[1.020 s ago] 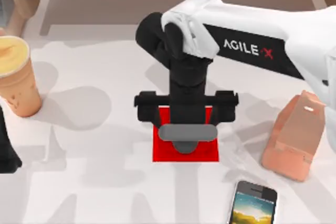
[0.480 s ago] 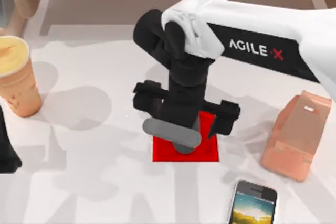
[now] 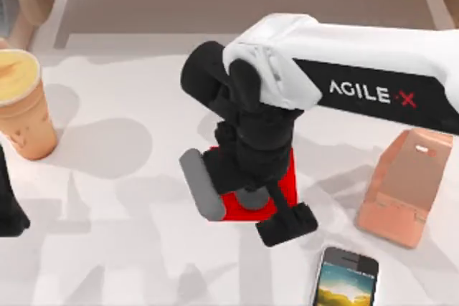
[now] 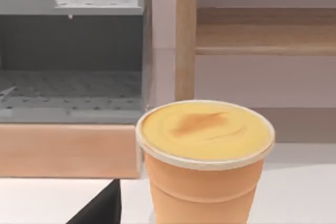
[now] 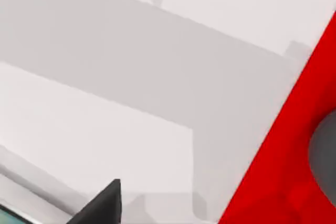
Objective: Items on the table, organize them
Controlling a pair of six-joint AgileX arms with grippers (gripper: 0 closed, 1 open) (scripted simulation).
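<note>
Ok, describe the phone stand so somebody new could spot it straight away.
Start at the white table and go to its right side. The phone stand sits there, just behind the smartphone. It is the only peach-pink, angled block.

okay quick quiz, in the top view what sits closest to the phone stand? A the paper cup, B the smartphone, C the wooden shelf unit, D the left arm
B: in the top view the smartphone lies on the table just in front of and beside the peach-pink phone stand, apart from it, while the paper cup stands far off at the table's left edge.
</note>
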